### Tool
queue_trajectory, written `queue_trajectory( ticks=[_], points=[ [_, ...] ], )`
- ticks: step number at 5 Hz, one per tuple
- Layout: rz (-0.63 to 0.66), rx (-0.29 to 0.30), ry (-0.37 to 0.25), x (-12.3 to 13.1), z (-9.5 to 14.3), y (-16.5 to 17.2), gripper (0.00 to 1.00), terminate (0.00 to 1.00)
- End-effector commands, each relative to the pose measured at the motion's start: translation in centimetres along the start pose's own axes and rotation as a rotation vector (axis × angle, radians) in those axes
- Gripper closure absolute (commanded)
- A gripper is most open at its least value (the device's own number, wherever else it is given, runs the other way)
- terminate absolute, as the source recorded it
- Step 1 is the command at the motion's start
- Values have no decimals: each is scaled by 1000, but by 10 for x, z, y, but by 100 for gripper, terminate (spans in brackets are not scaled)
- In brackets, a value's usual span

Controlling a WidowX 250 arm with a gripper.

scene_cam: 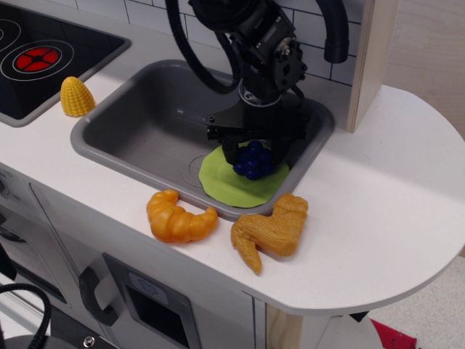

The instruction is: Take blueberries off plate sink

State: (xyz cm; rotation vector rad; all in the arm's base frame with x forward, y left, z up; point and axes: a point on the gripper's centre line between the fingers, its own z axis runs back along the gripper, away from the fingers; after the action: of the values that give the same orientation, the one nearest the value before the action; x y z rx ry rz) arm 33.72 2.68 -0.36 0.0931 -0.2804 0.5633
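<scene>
The blueberries [253,161], a small dark-blue cluster, sit on the lime-green plate [231,183] in the right front corner of the grey sink [138,131]. My gripper [254,155] reaches straight down over them. Its two black fingers [229,151] press against the left and right sides of the cluster, so it is shut on the blueberries. The berries still rest on the plate. The gripper body hides the back edge of the plate.
An orange croissant [179,218] and a brown chicken piece [273,231] lie on the white counter just in front of the sink. A yellow corn cob [76,97] stands left of the sink, beside the black stovetop [43,51]. A wooden post [370,58] rises at the right.
</scene>
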Motion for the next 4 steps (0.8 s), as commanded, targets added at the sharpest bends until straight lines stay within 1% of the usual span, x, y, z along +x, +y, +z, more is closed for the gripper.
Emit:
queue_trajectory(
  ticks=[1,2,3,4],
  points=[
    [83,-84,-46,33,43,16,100,0],
    [119,-117,9,48,60,42,100,0],
    [136,-73,49,57,55,63,100,0],
    [95,-22,26,56,41,83,100,0]
  ],
)
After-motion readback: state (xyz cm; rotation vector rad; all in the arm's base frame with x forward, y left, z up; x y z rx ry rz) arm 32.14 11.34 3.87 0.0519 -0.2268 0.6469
